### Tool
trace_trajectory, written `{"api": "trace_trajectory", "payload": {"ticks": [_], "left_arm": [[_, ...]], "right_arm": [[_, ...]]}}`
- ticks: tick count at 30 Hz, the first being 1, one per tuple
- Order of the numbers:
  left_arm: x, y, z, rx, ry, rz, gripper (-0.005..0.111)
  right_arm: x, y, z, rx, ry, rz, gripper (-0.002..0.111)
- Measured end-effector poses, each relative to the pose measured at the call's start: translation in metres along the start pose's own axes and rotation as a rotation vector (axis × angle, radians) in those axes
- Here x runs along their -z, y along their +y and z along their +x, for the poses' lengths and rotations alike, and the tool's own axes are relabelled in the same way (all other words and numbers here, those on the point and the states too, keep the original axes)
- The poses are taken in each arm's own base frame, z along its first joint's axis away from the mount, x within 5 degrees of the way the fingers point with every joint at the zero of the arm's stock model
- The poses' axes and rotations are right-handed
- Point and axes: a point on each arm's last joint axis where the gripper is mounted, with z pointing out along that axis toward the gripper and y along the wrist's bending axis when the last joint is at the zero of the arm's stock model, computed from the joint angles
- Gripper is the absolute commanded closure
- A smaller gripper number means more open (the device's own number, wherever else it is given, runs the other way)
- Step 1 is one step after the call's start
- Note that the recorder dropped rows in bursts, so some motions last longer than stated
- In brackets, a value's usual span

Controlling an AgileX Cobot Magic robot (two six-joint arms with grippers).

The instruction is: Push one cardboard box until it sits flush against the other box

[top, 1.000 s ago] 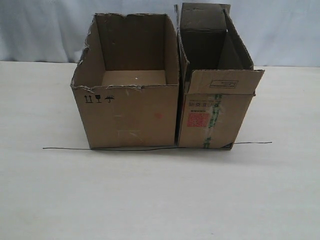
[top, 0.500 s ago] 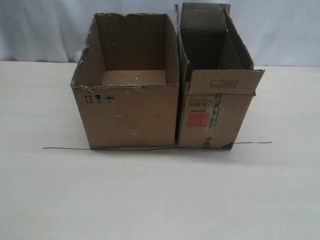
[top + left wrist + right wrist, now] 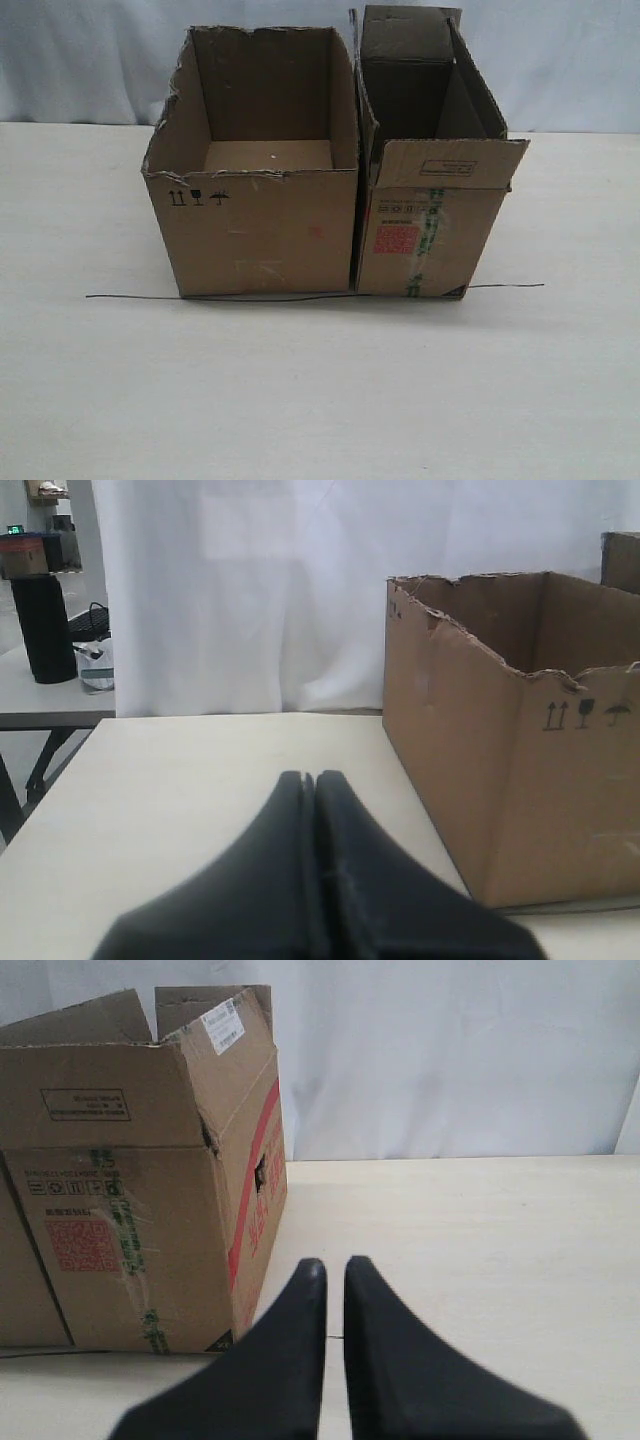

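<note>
The wide cardboard box (image 3: 260,230) with the ragged rim stands open-topped at the middle of the table. Its right wall lies against the other box (image 3: 425,230), the taller one with flaps, red stamp and green tape; only a thin dark seam shows between them. Neither gripper appears in the exterior view. My left gripper (image 3: 312,776) is shut and empty above the table, with the cardboard box (image 3: 520,760) off to one side, apart from it. My right gripper (image 3: 335,1262) shows just a thin slit between its fingers, holds nothing, and sits clear of the other box (image 3: 130,1210).
A thin black wire (image 3: 130,297) lies on the table along the front foot of both boxes, sticking out at each end. A white curtain (image 3: 80,60) hangs behind the table. A side table with a dark cylinder (image 3: 42,620) stands beyond the table's edge.
</note>
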Motion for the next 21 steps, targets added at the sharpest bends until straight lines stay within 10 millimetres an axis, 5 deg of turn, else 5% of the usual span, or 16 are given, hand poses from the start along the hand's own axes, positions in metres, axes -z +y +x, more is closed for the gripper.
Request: {"api": "trace_trajectory", "payload": {"ticks": [21], "left_arm": [[0.0000, 0.0020, 0.0001, 0.004, 0.001, -0.035, 0.107]], "right_arm": [[0.0000, 0.0000, 0.0000, 0.000, 0.000, 0.000, 0.103]]}}
